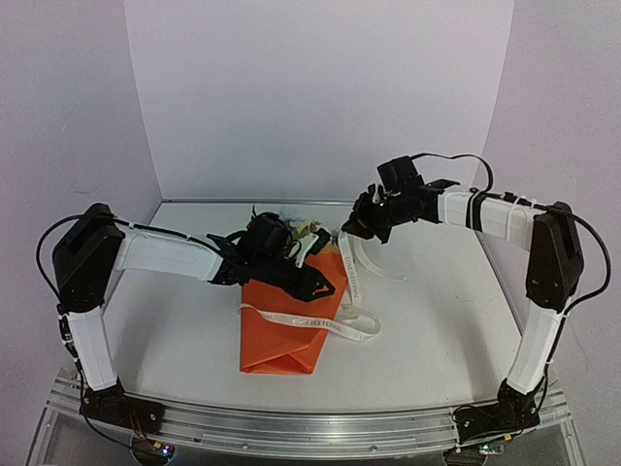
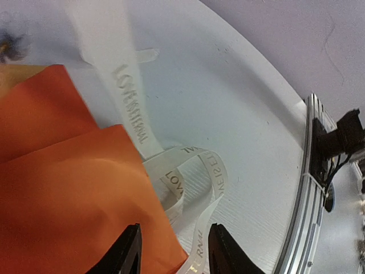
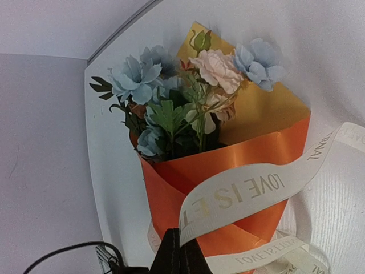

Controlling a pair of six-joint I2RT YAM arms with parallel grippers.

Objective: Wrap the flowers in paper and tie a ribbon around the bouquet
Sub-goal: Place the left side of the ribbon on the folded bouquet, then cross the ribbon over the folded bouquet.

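Note:
The bouquet lies mid-table, its orange paper tapering toward the near edge. The flowers, pale blue, pink and green, poke out of the orange paper, whose yellow inner face stands behind them. The cream lettered ribbon crosses the wrap and loops on the table to its right. My left gripper is open low over the paper's right edge, with a ribbon strand running loose between its fingers. My right gripper is shut on the ribbon, holding that end up above the bouquet's right side.
A metal rail runs along the near table edge and also shows in the left wrist view as a rail. White walls close the back and sides. The left arm reaches across the flower end.

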